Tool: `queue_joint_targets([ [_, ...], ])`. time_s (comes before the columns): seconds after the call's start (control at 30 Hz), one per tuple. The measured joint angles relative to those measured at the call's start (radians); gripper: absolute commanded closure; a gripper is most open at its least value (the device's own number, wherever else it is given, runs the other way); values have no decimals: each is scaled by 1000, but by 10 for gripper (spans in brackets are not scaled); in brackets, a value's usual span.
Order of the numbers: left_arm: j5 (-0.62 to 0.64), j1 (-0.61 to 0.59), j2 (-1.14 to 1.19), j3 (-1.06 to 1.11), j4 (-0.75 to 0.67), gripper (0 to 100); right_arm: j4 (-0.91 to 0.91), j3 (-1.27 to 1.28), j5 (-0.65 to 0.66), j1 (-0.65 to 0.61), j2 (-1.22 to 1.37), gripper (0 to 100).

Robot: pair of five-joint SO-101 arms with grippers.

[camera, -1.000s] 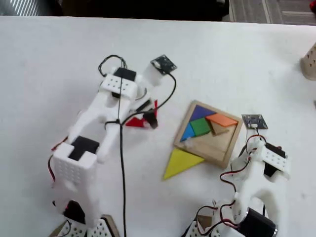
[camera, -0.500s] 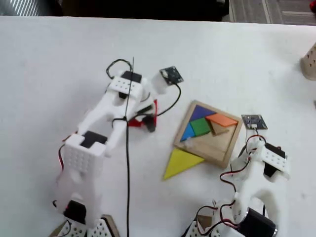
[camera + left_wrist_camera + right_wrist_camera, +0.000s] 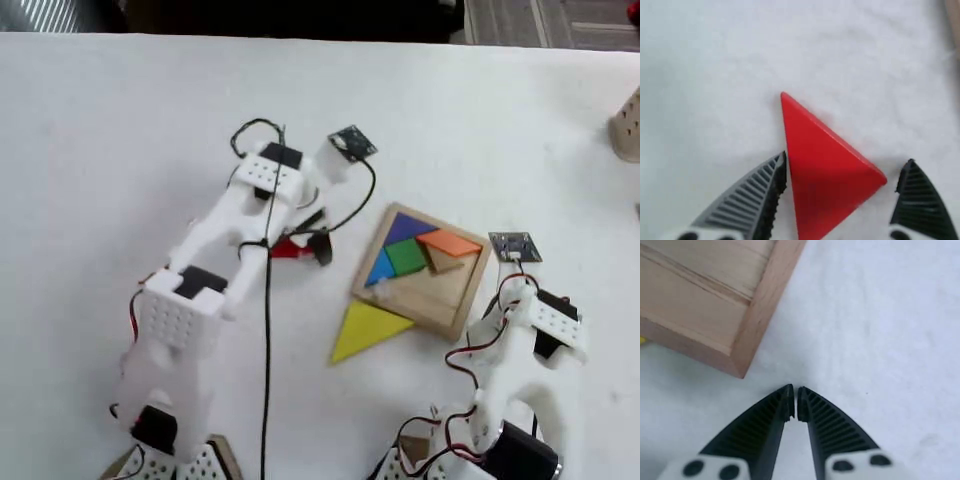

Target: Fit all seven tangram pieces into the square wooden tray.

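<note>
The square wooden tray [image 3: 442,292] lies right of centre and holds purple [image 3: 404,227], orange [image 3: 450,242], green [image 3: 405,257] and blue [image 3: 380,268] pieces in its far half. A big yellow triangle [image 3: 365,328] rests on the table against the tray's near-left rim. The red triangle [image 3: 287,249] lies flat on the table left of the tray. My left gripper [image 3: 845,175] stands open astride the red triangle [image 3: 822,170], one finger [image 3: 771,187] against its edge. My right gripper [image 3: 795,402] is shut and empty just off a corner of the tray [image 3: 747,335].
The right arm [image 3: 530,325] stands near the tray's right side, the left arm [image 3: 215,260] stretches across the table's left half with a black cable over it. A tan object [image 3: 628,125] stands at the far right edge.
The left arm has swung to the right, toward the tray, and the red triangle between its fingers has shifted a little the same way. The right arm has kept still.
</note>
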Motion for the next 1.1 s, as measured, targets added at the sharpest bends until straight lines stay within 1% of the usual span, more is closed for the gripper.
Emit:
queue_joint_targets([
  [0.2,54,0,0,-20,18,657,0,0,0,0,0,981],
  [1.1,57,-20,0,-20,32,657,0,0,0,0,0,981],
])
